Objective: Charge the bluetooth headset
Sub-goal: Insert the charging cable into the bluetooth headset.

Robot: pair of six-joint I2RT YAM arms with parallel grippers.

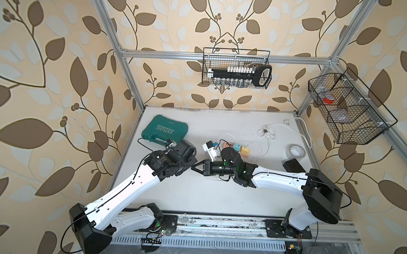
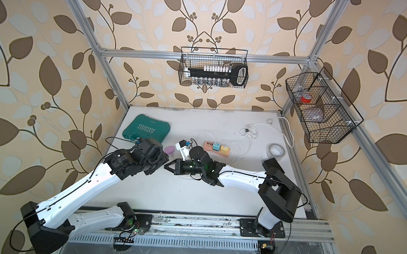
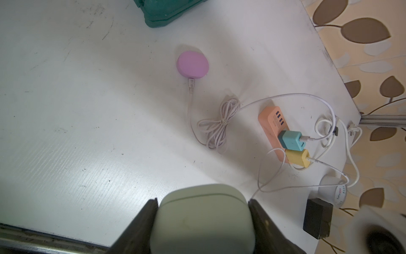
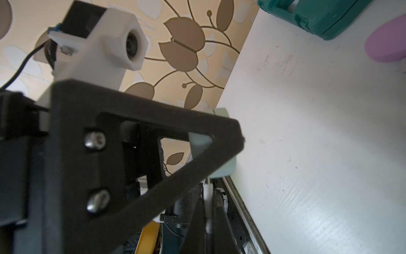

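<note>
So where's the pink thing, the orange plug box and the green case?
pink thing [image 3: 193, 63]: left wrist view, top middle.
orange plug box [image 3: 269, 123]: left wrist view, bare orange part.
green case [image 1: 165, 131]: a top view, lid middle.

Leaf-patterned wallpaper, white table

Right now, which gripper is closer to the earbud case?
Left. The left gripper is clamped on the earbud case, a finger on each side. The right gripper, shut on the white plug, sits just beside the case, plug at its edge.
</note>
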